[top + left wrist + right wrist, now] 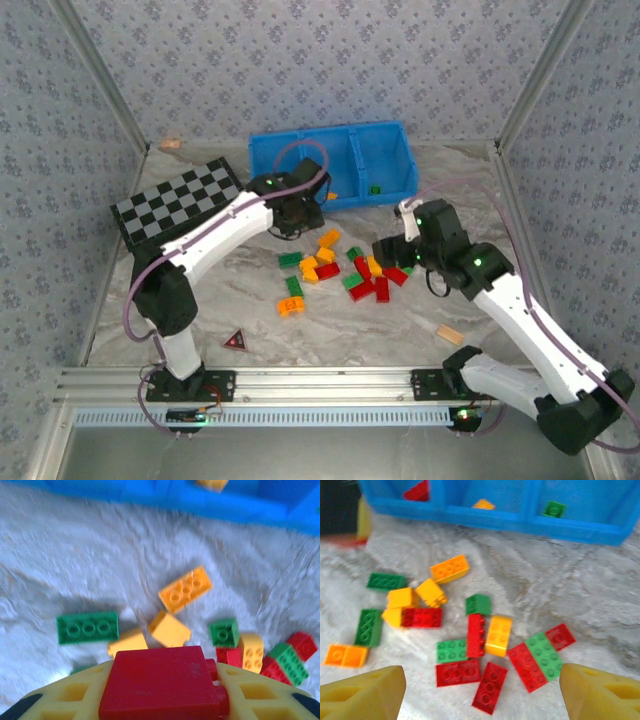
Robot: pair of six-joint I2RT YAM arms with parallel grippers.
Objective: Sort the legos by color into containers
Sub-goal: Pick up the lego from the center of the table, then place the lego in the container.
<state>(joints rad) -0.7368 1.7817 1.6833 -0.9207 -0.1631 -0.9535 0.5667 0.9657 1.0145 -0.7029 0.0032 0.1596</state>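
1. One corner of the checkered board (180, 205), at far left, is crossed by the left arm's white link.
2. Much of the blue tray's left compartment is hidden in the top view by the left gripper (292, 215) and its cable loop; the gripper hangs just in front of the tray's near wall.
3. Blur softens the whole left wrist view. Its yellow fingers (65, 700) are clamped on a red brick (160, 680), which fills the gap between them; the frame edge cuts off the brick's lower end.
4. Three compartments of the tray (385, 150) show in the right wrist view, their far side cut off: a red piece in the left one, an orange one in the middle, a green one in the right, each partly behind the near wall.
5. Loose legos (335, 270) lie scattered on the table just before the tray, between the two grippers, several touching.
6. Just the tips of the right gripper's (392, 248) fingers (362, 692) show, in the bottom corners of its wrist view. They are spread wide and grasp nothing; red and green bricks lie on the table beyond the gap.
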